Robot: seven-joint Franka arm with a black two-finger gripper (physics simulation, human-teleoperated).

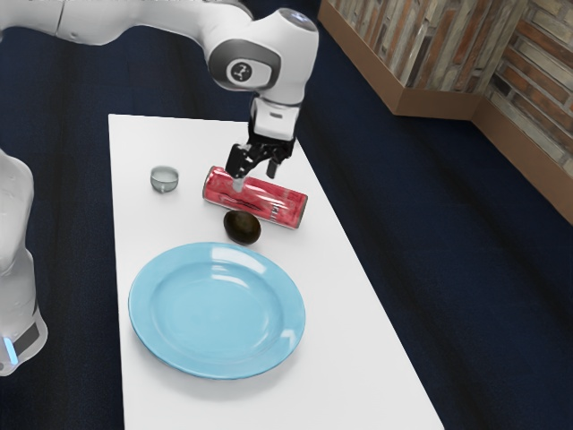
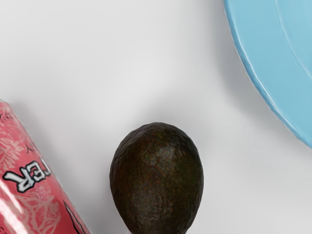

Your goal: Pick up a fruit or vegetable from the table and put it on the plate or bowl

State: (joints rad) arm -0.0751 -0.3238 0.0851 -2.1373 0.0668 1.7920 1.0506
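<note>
A dark brown avocado lies on the white table, just beyond the rim of a large light-blue plate. My black gripper hovers above the table, over a red drink can lying on its side behind the avocado. Its fingers are spread with nothing between them. In the wrist view the avocado sits just under my hand, with the red can on one side and the plate's edge on the other.
A small clear glass cup stands on the table to the exterior view's left of the can. The table's edge runs close along the exterior view's right of the can. Dark blue floor surrounds the table.
</note>
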